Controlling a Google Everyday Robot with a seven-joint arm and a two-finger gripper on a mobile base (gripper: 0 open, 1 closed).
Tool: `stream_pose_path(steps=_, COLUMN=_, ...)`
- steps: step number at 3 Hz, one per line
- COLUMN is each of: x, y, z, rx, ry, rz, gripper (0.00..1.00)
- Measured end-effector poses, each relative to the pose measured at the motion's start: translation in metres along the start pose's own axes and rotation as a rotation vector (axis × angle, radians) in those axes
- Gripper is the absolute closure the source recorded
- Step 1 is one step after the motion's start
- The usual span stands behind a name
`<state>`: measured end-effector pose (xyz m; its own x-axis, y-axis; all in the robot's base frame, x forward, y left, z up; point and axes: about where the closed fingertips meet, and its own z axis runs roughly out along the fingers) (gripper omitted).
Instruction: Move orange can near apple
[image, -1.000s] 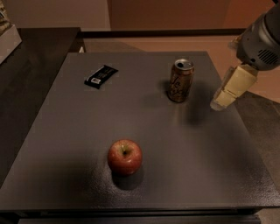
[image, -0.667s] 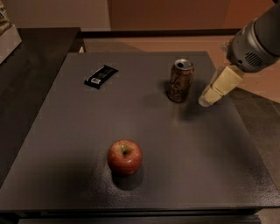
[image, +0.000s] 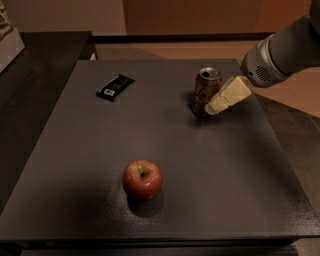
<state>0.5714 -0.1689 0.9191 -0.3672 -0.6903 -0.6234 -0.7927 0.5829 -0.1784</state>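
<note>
**Object.** The orange can (image: 206, 92) stands upright on the grey table (image: 75, 165), toward the far right. From the apple (image: 142, 179) it lies at about 1 o'clock, well apart. A black snack bar (image: 115, 87) lies flat at about 9 o'clock from the can and is not involved.

**Handling.** The can is probably thin-walled metal, so treat it as rigid under light load but liable to dent under a hard squeeze. Its side is smooth and curved, so expect some slip. Whether it is full or empty cannot be told. Being tall for its base, it may tip if pushed near the rim.

**Grasp point.** Take hold across the cylindrical wall at mid-height or slightly lower — not at the silver top.

**Gripper.** The gripper (image: 216, 104) sits at the can's 3 o'clock side, angled down toward its lower wall. It is just beside the can or touching it — which one cannot be told. Jaw opening: cannot be determined from this view. Nothing is visibly held.
</note>
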Motion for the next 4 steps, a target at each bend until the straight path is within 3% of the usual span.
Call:
stream_pose_path(steps=2, x=-0.016, y=0.003, z=0.03, rx=-0.057, ry=-0.087, rz=0.064, gripper=0.0)
stream_pose_path(steps=4, x=-0.02, y=0.009, z=0.037, rx=-0.106, ry=-0.138, rz=0.069, gripper=0.41)
